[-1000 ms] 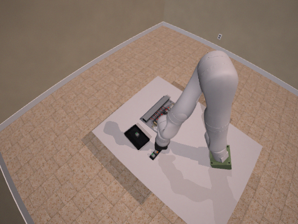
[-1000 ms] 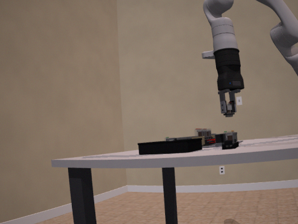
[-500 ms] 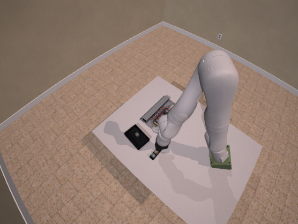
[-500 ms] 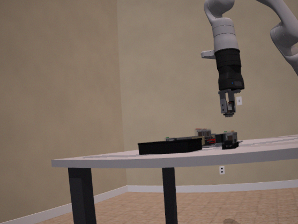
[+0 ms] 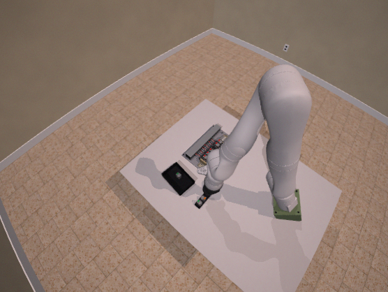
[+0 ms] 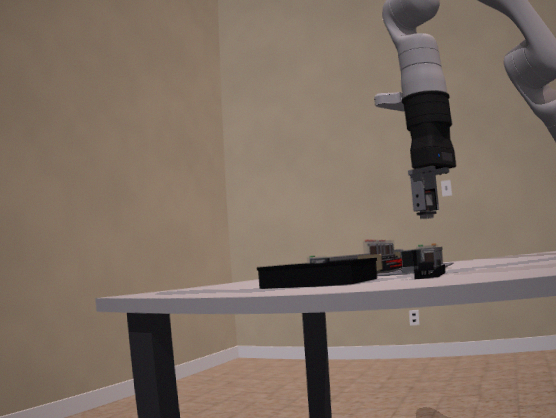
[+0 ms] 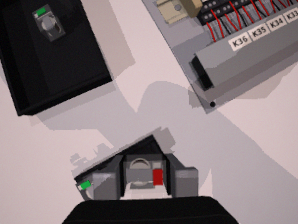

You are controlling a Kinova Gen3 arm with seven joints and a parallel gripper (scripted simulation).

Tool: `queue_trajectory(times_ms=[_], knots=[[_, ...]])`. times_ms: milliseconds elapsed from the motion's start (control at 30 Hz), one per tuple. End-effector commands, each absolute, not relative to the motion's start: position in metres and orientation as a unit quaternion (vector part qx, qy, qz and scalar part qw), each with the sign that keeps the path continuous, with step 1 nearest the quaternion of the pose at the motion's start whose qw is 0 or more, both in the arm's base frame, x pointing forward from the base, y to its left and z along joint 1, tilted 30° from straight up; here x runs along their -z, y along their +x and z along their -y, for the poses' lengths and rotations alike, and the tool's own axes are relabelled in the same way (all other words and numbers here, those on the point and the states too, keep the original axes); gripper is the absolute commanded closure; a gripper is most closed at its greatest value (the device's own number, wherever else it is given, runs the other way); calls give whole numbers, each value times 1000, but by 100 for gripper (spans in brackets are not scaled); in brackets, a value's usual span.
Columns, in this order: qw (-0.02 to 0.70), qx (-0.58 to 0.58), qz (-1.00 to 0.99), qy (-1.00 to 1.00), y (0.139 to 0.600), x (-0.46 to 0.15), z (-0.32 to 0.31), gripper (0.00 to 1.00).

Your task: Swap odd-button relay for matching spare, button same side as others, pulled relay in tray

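My gripper (image 6: 425,202) hangs well above the table and is shut on a grey relay with a red test button (image 7: 143,176). Right below it stands a small black spare holder (image 6: 430,267) with another relay in it; a green spot on it shows at the holder's left end in the wrist view (image 7: 85,185). The black tray (image 5: 176,179) lies to the left and holds a relay with a green button (image 7: 48,22). The relay panel (image 5: 206,144) with its row of relays and red wires lies beyond; my arm hides part of the row.
The panel has a grey rail (image 7: 220,76) along its near edge and labels beside the wires. The arm's green base (image 5: 287,207) stands at the right of the white table top. The tray's walls (image 6: 317,273) rise above the table.
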State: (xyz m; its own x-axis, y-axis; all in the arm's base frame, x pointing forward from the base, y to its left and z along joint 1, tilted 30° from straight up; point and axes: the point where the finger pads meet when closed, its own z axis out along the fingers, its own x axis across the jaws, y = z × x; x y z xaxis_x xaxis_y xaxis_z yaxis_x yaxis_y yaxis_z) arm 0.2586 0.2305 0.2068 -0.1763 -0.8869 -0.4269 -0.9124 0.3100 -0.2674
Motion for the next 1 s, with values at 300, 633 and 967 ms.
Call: queue_trajectory(times_ms=[300,633,967], knots=[[261,-7,-718,-645,257,-207,-232,100],[261,11,-674,-691,257,-207,-232,100],[260,25,-639,-724,257,-207,-231,100]])
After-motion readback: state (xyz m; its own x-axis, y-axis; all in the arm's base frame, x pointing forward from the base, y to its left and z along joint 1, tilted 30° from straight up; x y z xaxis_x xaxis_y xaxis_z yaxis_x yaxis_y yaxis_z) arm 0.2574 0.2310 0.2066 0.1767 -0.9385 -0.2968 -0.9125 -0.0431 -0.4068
